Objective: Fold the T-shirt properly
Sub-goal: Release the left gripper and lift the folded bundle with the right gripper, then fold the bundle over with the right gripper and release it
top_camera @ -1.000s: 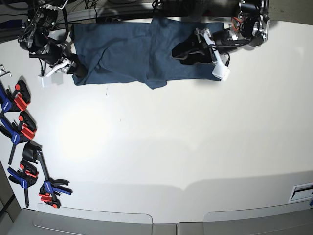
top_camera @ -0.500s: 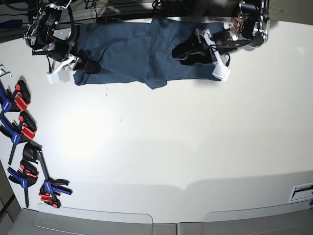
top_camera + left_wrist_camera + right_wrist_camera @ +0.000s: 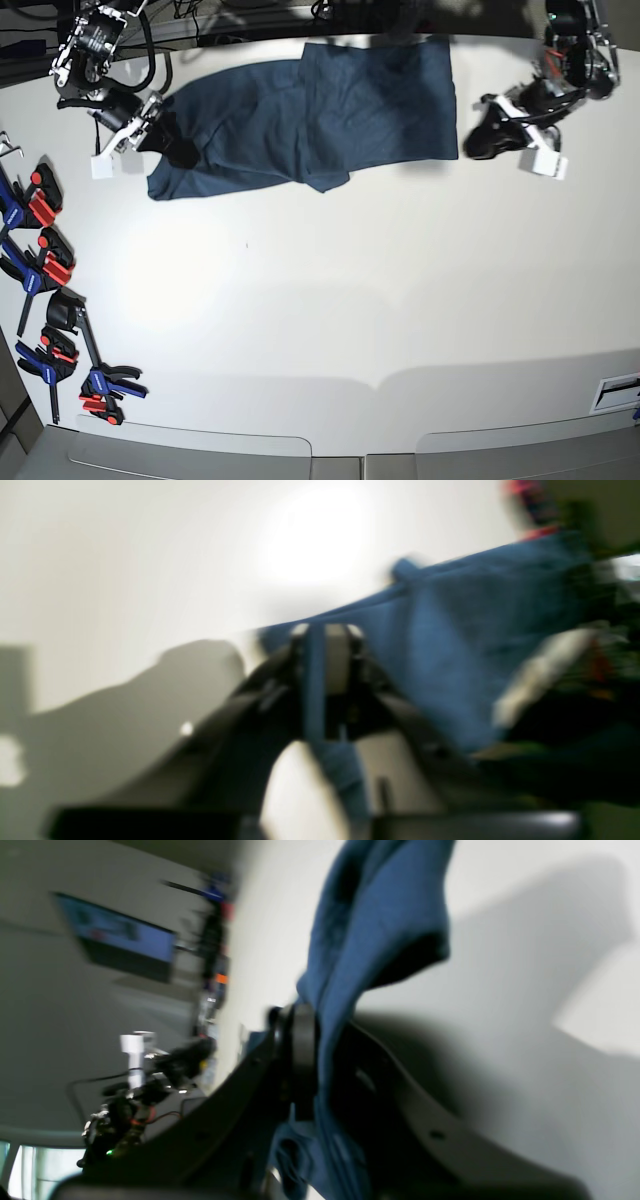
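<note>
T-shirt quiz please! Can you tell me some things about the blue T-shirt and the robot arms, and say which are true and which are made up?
1. The T-shirt is dark blue. True.
2. The T-shirt is folded into a small neat square. False: it lies spread out and wrinkled on the table.
3. The left end effector has no blue cloth pinched in it. True.
4. The clamps lie on top of the T-shirt. False: they lie apart from it, by the table's side edge.
5. The right end effector is nowhere near the T-shirt. False: blue cloth runs between its jaws.
</note>
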Available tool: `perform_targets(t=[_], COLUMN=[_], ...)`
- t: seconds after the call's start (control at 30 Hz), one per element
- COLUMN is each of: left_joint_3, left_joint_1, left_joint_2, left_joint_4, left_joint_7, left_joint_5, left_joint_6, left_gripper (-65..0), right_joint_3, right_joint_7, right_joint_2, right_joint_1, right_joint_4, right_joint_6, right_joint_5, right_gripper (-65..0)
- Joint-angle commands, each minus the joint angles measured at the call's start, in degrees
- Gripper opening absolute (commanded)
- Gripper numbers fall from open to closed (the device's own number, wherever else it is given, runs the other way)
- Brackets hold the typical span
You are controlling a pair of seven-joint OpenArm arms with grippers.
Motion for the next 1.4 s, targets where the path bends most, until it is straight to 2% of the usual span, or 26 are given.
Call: perform_targets(t=[0.0, 0.1, 0.27, 0.5, 0.67, 0.73, 0.83, 0.93, 1.03, 1.33, 1.37], left_joint_3=[-1.53, -4.79, -5.25, -5.25, -5.25, -5.25, -5.25, -5.25, -5.25, -5.25, -5.25], left_joint_1=[0.04, 1.53, 4.72, 5.86, 6.05, 6.36, 6.47, 6.47, 6.47, 6.47, 6.47], left_joint_2=[-0.90, -1.90, -2.21, -2.23, -2.23, -2.21, -2.21, -2.23, -2.23, -2.23, -2.23], left_joint_4=[1.16, 1.16, 1.14, 1.05, 1.05, 1.05, 1.05, 1.05, 1.05, 1.05, 1.05], left_joint_7=[-1.05, -1.07, -1.14, -1.25, -1.27, -1.27, -1.29, -1.33, -1.33, -2.19, -2.19], left_joint_5=[-0.02, 1.62, 1.60, 1.60, 1.57, 1.55, 1.55, 1.55, 1.53, 1.55, 1.55], left_joint_6=[-0.71, -0.71, -0.71, -0.71, -0.71, -0.71, -0.71, -0.71, -0.71, -0.71, -0.71], left_gripper=[-65.0, -65.0, -65.0, -65.0, -65.0, -65.0, -65.0, -65.0, -65.0, -65.0, -65.0], right_joint_3=[0.20, 0.20, -2.03, -16.81, -26.56, -29.42, -32.81, -35.23, -37.18, -40.22, -40.24], right_joint_7=[0.84, 0.84, 0.84, 0.84, 0.84, 0.84, 0.84, 4.96, 7.56, 7.45, 7.39], right_joint_2=[0.85, -0.35, -6.29, -14.75, -18.56, -19.87, -21.57, -23.12, -24.41, -24.86, -24.86], right_joint_1=[0.46, 0.46, 0.28, 0.35, 0.50, 0.79, 1.79, 2.71, 3.23, 4.90, 4.94], right_joint_4=[1.77, 4.44, 9.77, 12.37, 12.37, 12.37, 12.37, 12.37, 12.37, 12.37, 12.37], right_joint_6=[0.92, 1.15, 1.15, 1.15, 1.15, 1.15, 1.15, 1.15, 1.15, 1.15, 1.15], right_joint_5=[1.87, 1.87, 1.87, 1.87, 1.87, -2.03, -11.52, -20.59, -26.47, -27.91, -27.91], right_gripper=[-65.0, -65.0, -65.0, -65.0, -65.0, -65.0, -65.0, -65.0, -65.0, -65.0, -63.3])
